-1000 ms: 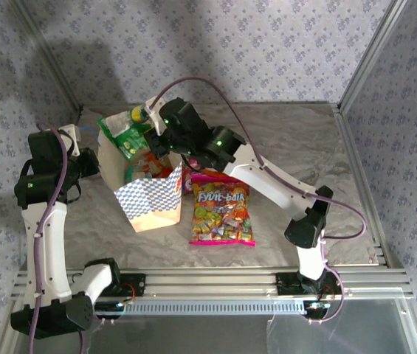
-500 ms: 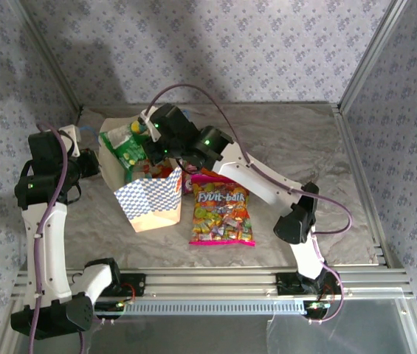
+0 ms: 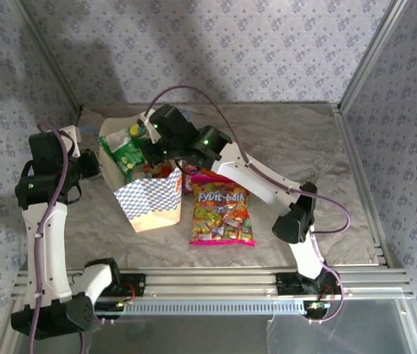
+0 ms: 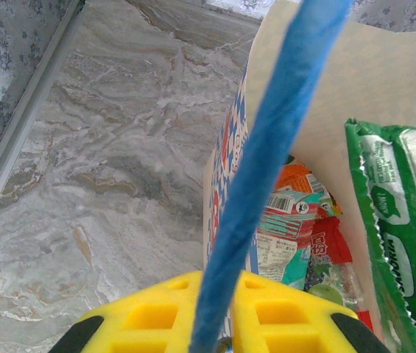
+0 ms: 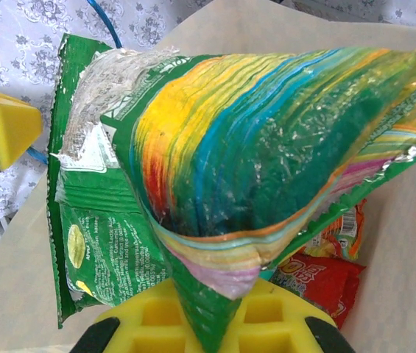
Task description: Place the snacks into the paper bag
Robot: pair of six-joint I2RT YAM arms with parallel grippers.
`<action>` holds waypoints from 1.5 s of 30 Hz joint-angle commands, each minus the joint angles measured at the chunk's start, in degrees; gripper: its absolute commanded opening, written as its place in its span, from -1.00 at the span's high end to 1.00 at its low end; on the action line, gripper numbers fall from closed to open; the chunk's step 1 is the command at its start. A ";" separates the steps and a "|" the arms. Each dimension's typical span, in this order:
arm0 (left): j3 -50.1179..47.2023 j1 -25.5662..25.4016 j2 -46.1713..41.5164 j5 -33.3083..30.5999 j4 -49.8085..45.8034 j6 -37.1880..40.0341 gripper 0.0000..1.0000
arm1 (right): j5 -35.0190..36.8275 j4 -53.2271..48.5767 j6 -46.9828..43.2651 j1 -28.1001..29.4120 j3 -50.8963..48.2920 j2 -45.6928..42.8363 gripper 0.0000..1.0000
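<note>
Bag [image 3: 149,199] stands left of centre, mouth up, its handle [image 4: 266,162] nipped by the left pincer [image 4: 215,327]. Pink packet [image 3: 221,214] lies right of it. Right pincer [image 5: 208,323] grips a green packet [image 5: 266,140], long axis pointing into the mouth below.

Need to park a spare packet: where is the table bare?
Bare: far right, between right arm and side rail; near left, between paper bag and left arm. Crowded: around the bag and the pink packet.
</note>
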 commanded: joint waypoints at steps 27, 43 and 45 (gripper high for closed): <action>0.36 -0.16 0.62 0.29 -0.64 -0.13 0.65 | -2.67 -5.07 0.47 0.40 3.74 1.42 0.22; 0.92 -0.19 0.79 0.46 -0.79 0.02 0.65 | 0.73 -5.74 -2.43 0.41 2.27 -2.22 0.10; 1.07 -0.13 0.71 0.48 -1.00 0.04 0.65 | 1.15 -5.23 -2.92 0.39 1.04 -3.33 0.10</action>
